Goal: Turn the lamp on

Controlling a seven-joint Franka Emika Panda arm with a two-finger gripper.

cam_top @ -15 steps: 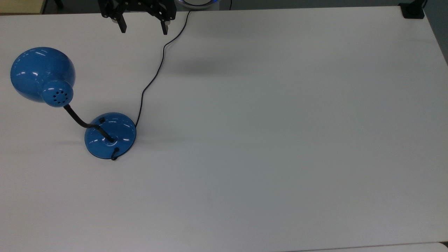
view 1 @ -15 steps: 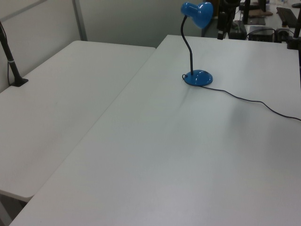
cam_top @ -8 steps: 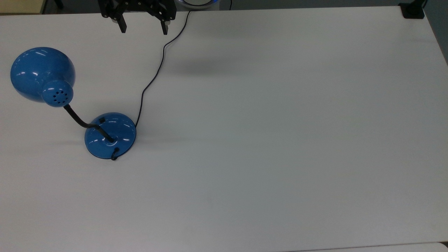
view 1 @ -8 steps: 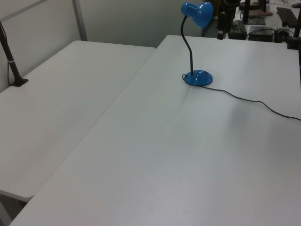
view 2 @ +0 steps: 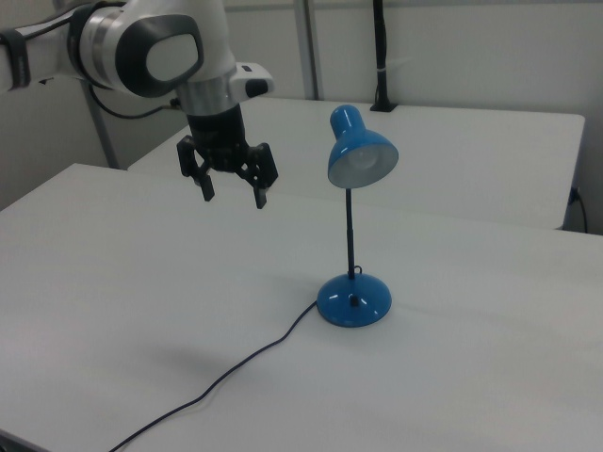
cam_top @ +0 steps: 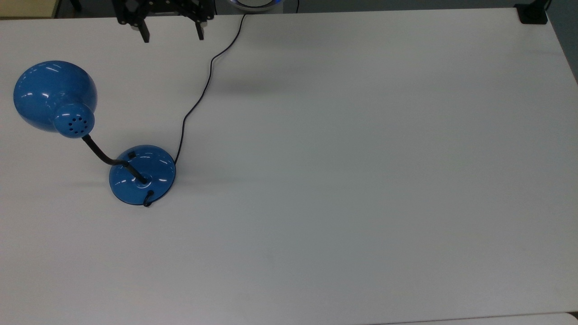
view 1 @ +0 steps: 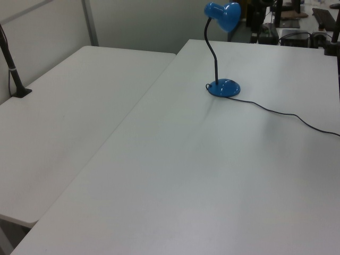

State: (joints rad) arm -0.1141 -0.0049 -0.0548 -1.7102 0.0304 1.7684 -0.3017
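The lamp stands on the white table (cam_top: 361, 180) at the top view's left: glossy blue dome shade (cam_top: 54, 97) with vent holes, black gooseneck (cam_top: 101, 153), round blue base (cam_top: 142, 174) with a small black switch (cam_top: 131, 155). Its black cord (cam_top: 198, 99) runs off toward the table's far edge. In the right view the shade (view 2: 361, 155) faces down over the base (view 2: 353, 299) and shows no glow. My gripper (cam_top: 172, 36) hangs open and empty in the air, well apart from the lamp. In the right view the gripper (view 2: 234, 196) is left of the shade.
A second white table (view 1: 64, 117) adjoins this one along a seam. A black post (view 1: 10, 64) is clamped to it. A black clamp (cam_top: 533, 13) sits at the top view's far right corner. The cord (view 1: 287, 114) trails across the table.
My gripper has shifted a little toward the top view's left, still open. The lamp and its cord have not moved.
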